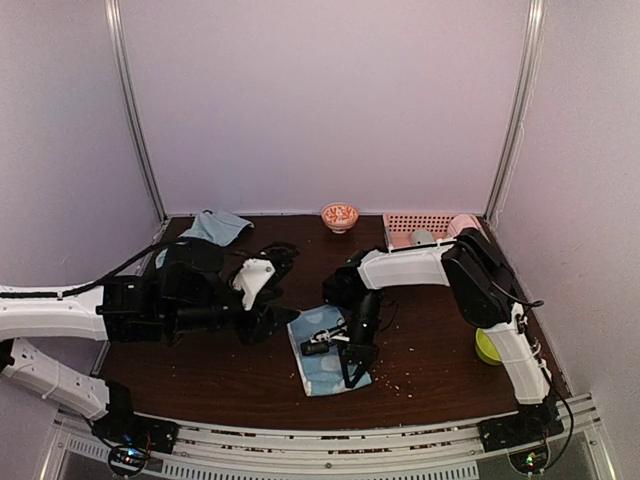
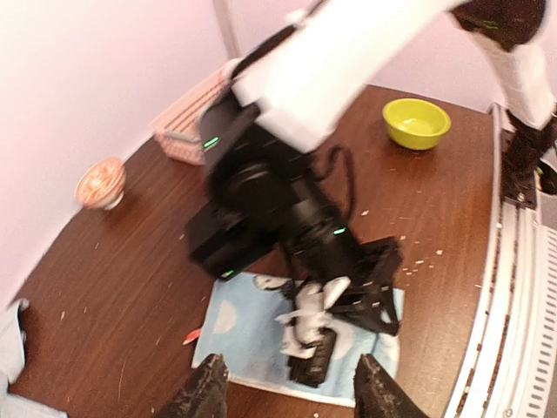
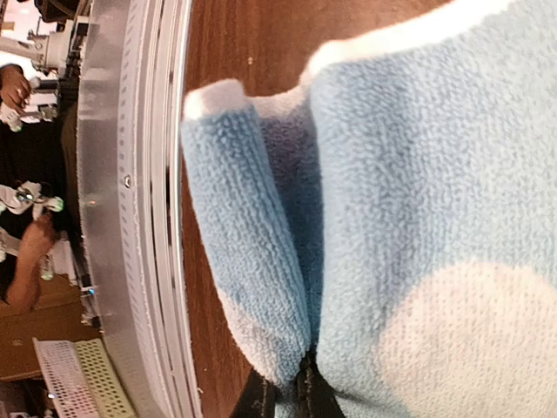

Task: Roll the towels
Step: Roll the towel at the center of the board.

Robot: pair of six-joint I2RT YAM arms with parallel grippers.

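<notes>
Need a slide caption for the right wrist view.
Right gripper pinches a fold of the spotted blue towel beside the metal rail.

free: bare table (image 1: 200, 380) front-left | blocked: right arm (image 1: 400, 268) over spotted towel (image 1: 315, 375) | basket (image 1: 415, 222) back-right

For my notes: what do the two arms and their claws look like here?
The left arm and right arm share white link covers, black joints and loose black cables. The right arm's black wrist shows small green lights. The left claw has black fingers; the right claw is black with white parts.
</notes>
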